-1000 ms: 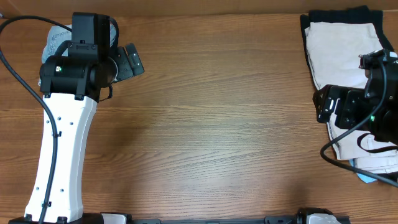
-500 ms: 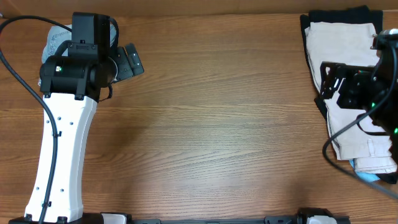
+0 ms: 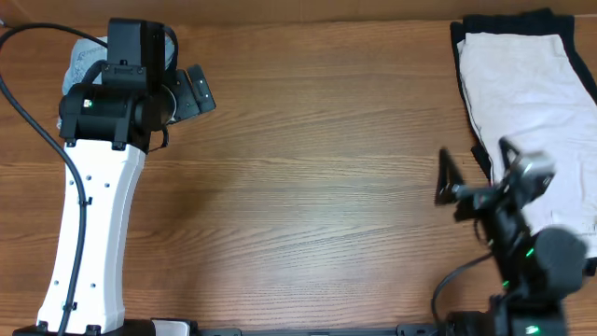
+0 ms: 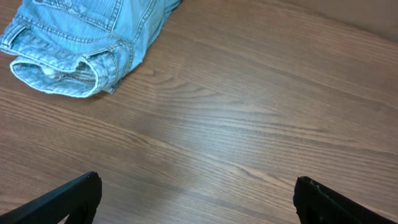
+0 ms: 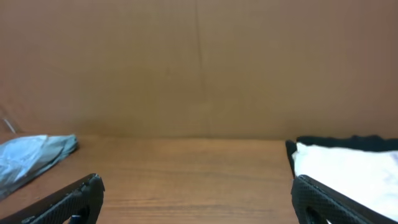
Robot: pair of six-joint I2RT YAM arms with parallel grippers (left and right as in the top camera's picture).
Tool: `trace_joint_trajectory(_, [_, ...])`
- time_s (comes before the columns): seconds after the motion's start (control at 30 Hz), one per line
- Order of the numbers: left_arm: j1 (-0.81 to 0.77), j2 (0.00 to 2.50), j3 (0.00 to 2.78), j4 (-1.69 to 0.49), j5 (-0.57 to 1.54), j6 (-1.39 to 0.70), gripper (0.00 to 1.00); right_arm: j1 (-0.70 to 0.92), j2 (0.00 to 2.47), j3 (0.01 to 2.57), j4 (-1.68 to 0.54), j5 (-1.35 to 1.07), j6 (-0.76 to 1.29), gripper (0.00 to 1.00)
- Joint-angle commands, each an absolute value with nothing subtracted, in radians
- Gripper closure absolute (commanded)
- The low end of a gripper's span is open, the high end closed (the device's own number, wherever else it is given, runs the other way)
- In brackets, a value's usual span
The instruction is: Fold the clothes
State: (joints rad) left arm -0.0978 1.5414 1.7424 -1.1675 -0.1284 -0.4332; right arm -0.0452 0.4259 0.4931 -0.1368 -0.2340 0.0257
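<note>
While left fingers [image 4: 69, 204] and right fingers [image 5: 69, 206] gape empty, denim shorts [image 4: 81, 43] lie bunched.

One arm idle, one moving, jaws wide apart

The left arm [image 3: 89, 224] runs as a white link from the near left edge up to its black wrist at the far left – the left gripper [image 3: 198, 91] points right, fingers spread and holding nothing. The right arm [image 3: 541, 261] moves at the near right, blurred overhead; the right gripper [image 3: 471, 182] is tipped up level, both fingers wide apart and empty.
</note>
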Motion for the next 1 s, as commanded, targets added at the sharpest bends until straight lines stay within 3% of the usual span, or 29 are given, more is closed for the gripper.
trace_joint_trajectory(0.0, [-0.099,1.538,1.749,-1.168,-0.141,-0.411,0.00,-0.046,0.296,0.311,-0.037,-0.231,0.030,0.00])
trace_joint_trajectory(0.3, [-0.099,1.538,1.749,-1.168,-0.141,-0.411,0.00,-0.046,0.047,0.024,0.115,-0.225,0.030,0.00])
trace_joint_trajectory(0.7, [-0.099,1.538,1.749,-1.168,-0.141,-0.411,0.00,-0.045,0.002,0.007,-0.069,-0.219,0.030,0.00])
trace_joint_trajectory(0.97, [-0.099,1.538,1.749,-1.168,-0.141,-0.411,0.00,-0.045,0.003,0.007,-0.061,-0.223,0.030,0.00])
